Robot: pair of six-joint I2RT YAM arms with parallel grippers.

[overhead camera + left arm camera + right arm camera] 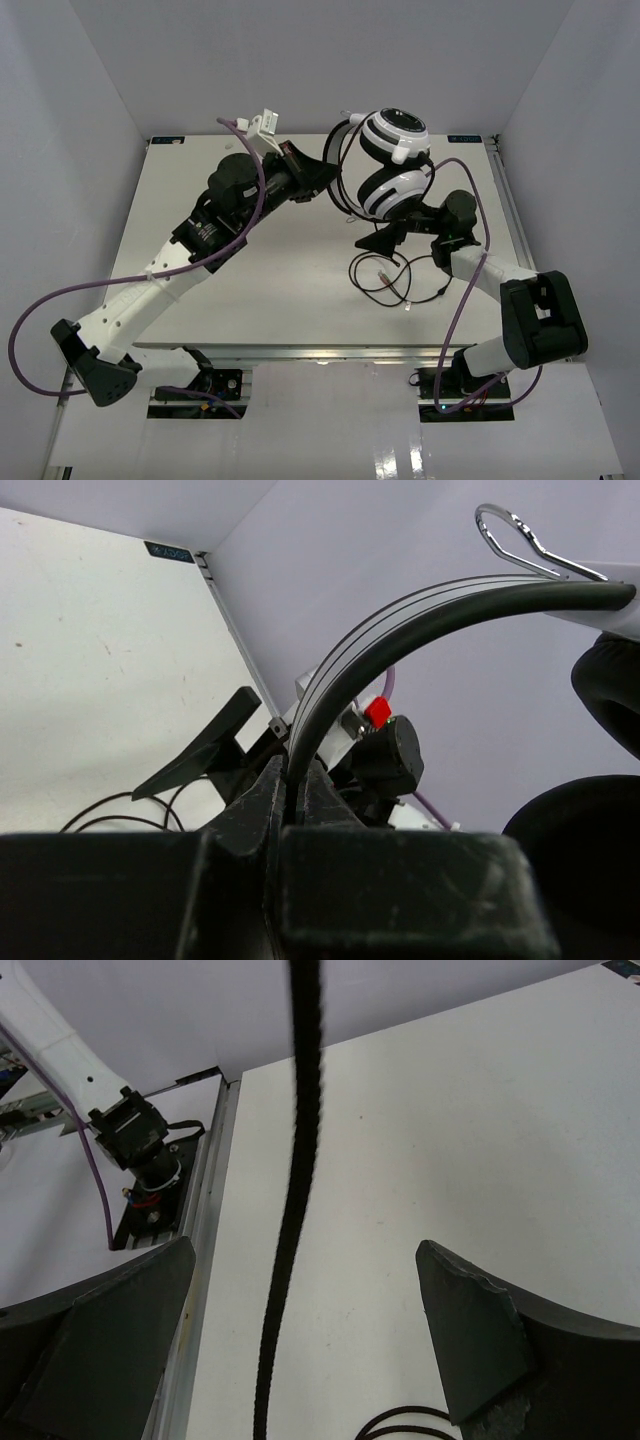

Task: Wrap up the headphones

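The headphones (392, 160), white with black ear pads, hang in the air over the far middle of the table. My left gripper (326, 178) is shut on their headband (400, 640); the left wrist view shows the band clamped between the fingers and a black ear pad (585, 850) at right. The thin dark cord (385, 280) hangs down and lies in loose loops on the table. My right gripper (385, 240) is open and well above the table under the ear cups. In the right wrist view the cord (295, 1180) hangs between the spread fingers without touching them.
The white table (300, 290) has white walls at left, back and right. Purple arm cables (60, 300) loop beside both arms. The table's rail and the left arm's base (140, 1150) show in the right wrist view.
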